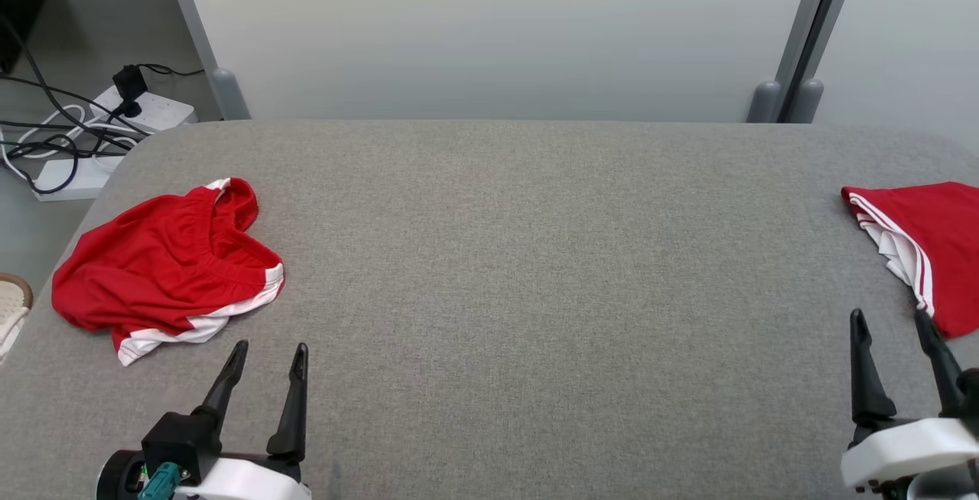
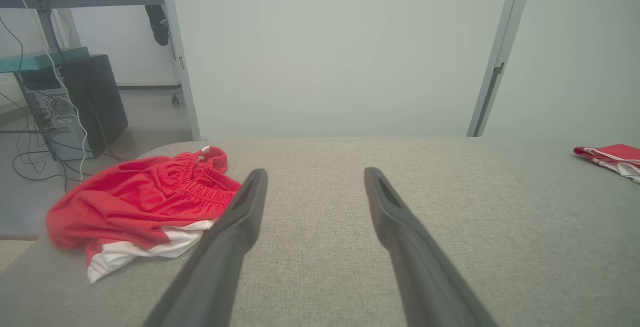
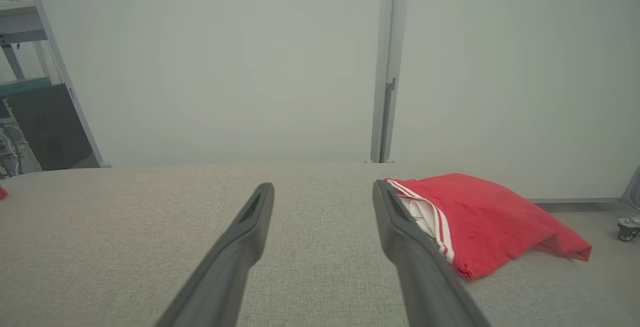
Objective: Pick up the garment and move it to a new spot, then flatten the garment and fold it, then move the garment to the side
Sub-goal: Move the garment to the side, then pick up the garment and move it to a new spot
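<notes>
A crumpled red garment (image 1: 164,263) with white trim lies at the table's left end; in the left wrist view the same garment (image 2: 140,202) sits left of my fingers. My left gripper (image 1: 269,355) hovers open just in front of and to the right of it, nothing between its fingers. A folded red garment (image 1: 929,244) with white stripes rests at the table's right edge, and shows again as a folded red garment (image 3: 480,219) in the right wrist view. My right gripper (image 1: 891,320) stands open beside its near edge, holding nothing.
The grey fabric table (image 1: 505,255) spans the view, with a pale partition wall (image 1: 489,26) behind it. A power strip and cables (image 1: 115,121) lie on the floor at the back left. A computer tower (image 2: 95,102) stands beyond the left end.
</notes>
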